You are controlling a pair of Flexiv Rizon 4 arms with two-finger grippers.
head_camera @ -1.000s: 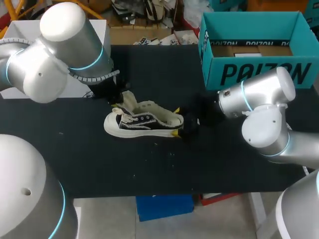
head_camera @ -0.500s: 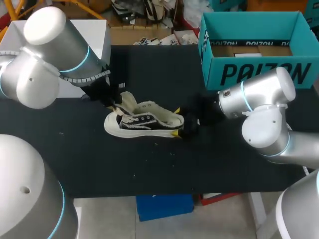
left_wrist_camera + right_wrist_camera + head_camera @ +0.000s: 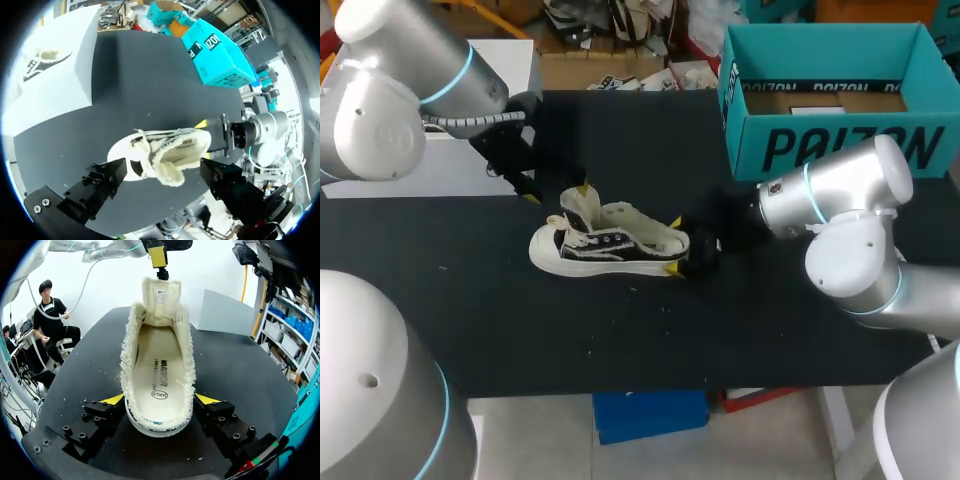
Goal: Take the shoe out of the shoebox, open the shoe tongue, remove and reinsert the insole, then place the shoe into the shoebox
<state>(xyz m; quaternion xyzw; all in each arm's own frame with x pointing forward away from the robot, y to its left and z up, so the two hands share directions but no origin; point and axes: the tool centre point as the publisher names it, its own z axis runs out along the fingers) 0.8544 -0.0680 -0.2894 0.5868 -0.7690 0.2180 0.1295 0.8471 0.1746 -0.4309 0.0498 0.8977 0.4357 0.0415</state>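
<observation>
Shoe (image 3: 157, 365) heel clamped in right pincer (image 3: 157, 400); left pincer (image 3: 556, 191) spread.

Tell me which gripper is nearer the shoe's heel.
Right. The right gripper clamps the shoe at its heel; the left gripper hangs open by the tongue, toward the toe.

A black desk (image 3: 620, 340) spreads across the view, its dark top dotted with a few small pale specks (image 3: 588, 351). A plain white box (image 3: 420, 170) stands at the desk's far left corner. Inside it lies a shoe (image 3: 42, 59).
</observation>
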